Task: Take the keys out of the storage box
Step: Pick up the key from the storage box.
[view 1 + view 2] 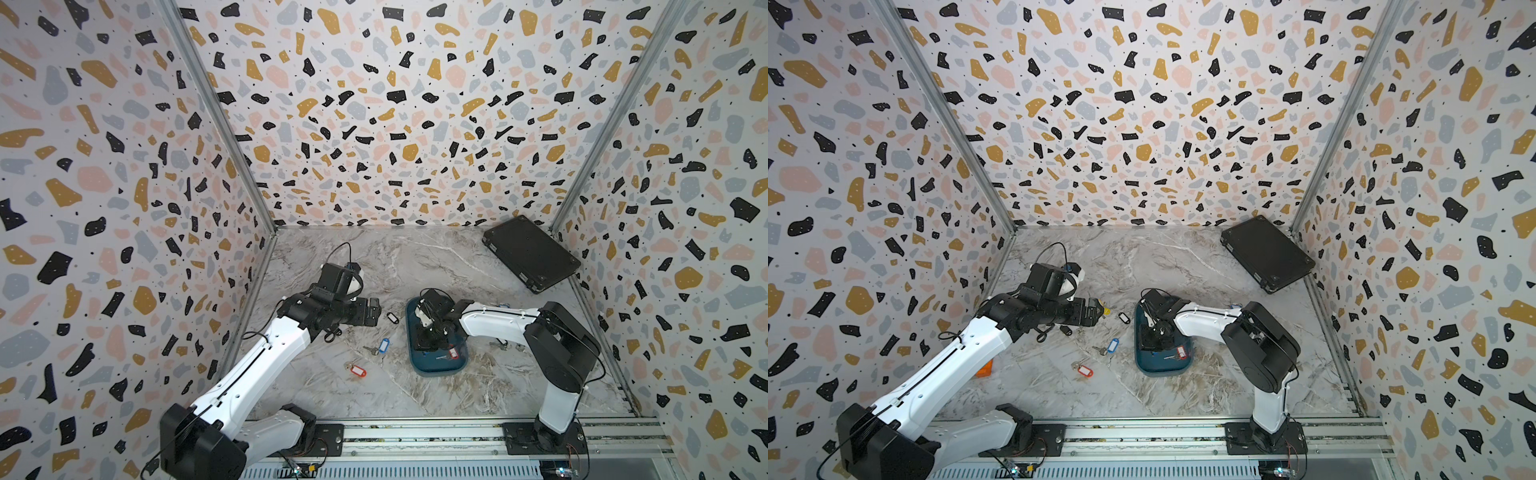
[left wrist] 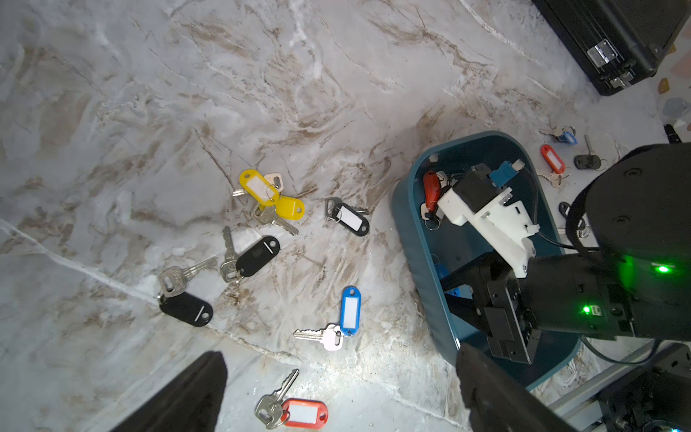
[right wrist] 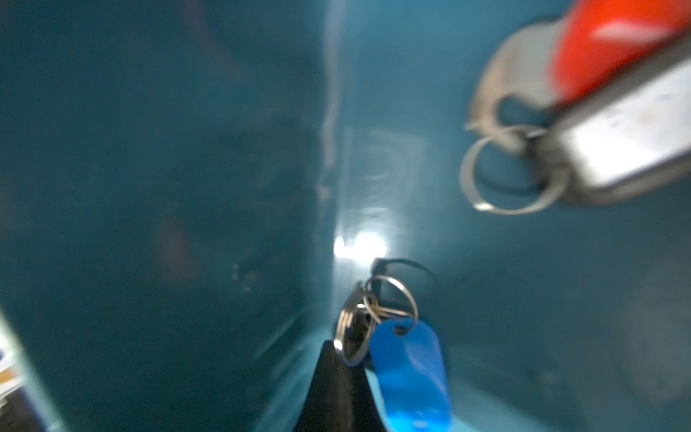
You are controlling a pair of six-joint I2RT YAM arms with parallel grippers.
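The teal storage box [image 1: 436,370] [image 2: 415,232] stands mid-table. My right gripper [image 3: 336,351] reaches down into it, shut, with the ring of a blue-tagged key [image 3: 409,374] at its tips. A red-tagged key [image 2: 430,189] [image 3: 613,48] and a white-labelled one [image 3: 628,149] lie in the box too. Several keys lie on the marble left of the box: yellow tags [image 2: 258,185], black tags [image 2: 258,256], a blue tag [image 2: 350,310] [image 1: 384,345] and a red tag [image 2: 304,413] [image 1: 357,370]. My left gripper [image 2: 340,355] [image 1: 376,316] hovers open over them, holding nothing.
More keys, with blue [image 2: 568,136], red [image 2: 552,159] and black [image 2: 587,161] tags, lie on the box's other side, near the right arm. A flat black case [image 1: 530,251] [image 2: 613,37] sits in the back right corner. Patterned walls close three sides.
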